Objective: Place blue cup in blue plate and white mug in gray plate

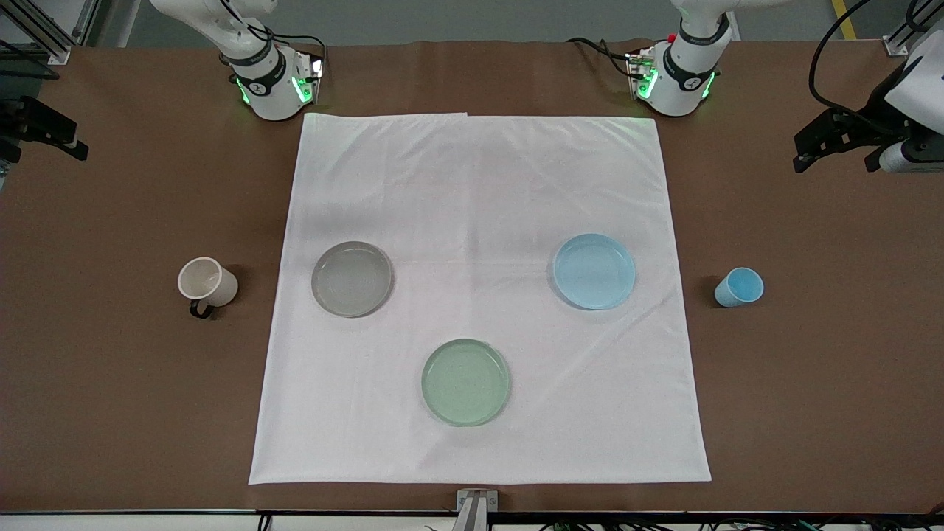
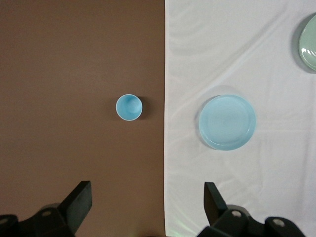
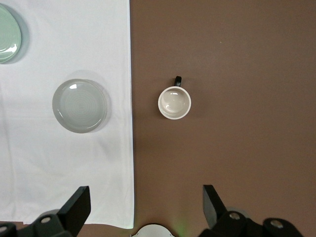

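Observation:
The blue cup (image 1: 739,287) stands upright on the bare brown table toward the left arm's end, beside the blue plate (image 1: 594,271) on the white cloth; both show in the left wrist view, cup (image 2: 129,107) and plate (image 2: 227,122). The white mug (image 1: 207,283) with its dark handle stands on the brown table toward the right arm's end, beside the gray plate (image 1: 352,278); the right wrist view shows mug (image 3: 174,102) and plate (image 3: 79,106). My left gripper (image 1: 837,158) (image 2: 147,186) and right gripper (image 1: 43,151) (image 3: 145,188) are open, empty and high above the table.
A pale green plate (image 1: 466,382) lies on the white cloth (image 1: 479,184), nearer to the front camera than the other two plates. The cloth's edge runs between each cup and its neighbouring plate. The arm bases (image 1: 269,81) stand at the back of the table.

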Controlling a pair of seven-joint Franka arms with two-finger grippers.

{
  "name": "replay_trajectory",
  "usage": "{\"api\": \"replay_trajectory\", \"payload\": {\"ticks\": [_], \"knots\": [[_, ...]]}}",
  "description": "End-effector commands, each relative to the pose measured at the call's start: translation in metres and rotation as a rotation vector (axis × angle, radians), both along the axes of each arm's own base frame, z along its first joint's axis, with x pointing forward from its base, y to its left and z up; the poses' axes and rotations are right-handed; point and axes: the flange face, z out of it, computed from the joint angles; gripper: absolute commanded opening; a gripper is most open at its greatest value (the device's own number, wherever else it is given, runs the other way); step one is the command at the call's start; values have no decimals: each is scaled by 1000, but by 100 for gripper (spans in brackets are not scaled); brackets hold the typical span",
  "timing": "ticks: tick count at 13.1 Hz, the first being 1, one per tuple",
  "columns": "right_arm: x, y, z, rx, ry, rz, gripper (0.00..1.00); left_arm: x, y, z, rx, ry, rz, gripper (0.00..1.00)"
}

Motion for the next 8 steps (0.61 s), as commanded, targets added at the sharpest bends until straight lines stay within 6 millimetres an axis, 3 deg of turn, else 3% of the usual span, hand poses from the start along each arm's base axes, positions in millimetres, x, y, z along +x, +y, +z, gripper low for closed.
{"api": "replay_trajectory", "payload": {"ticks": [1,3,5,8], "knots": [[-5,0,-1,18,15,4,100,0,5,11,-7,-5,-22,100],[-5,0,-1,18,14,4,100,6,10,13,0,-11,-31,100],[-5,0,1,18,9,5,100,20,25,-6,-2,24,-38,100],[-3,-1,5,10,-6,9,100,52,69,-78,75,143,6,100]]}}
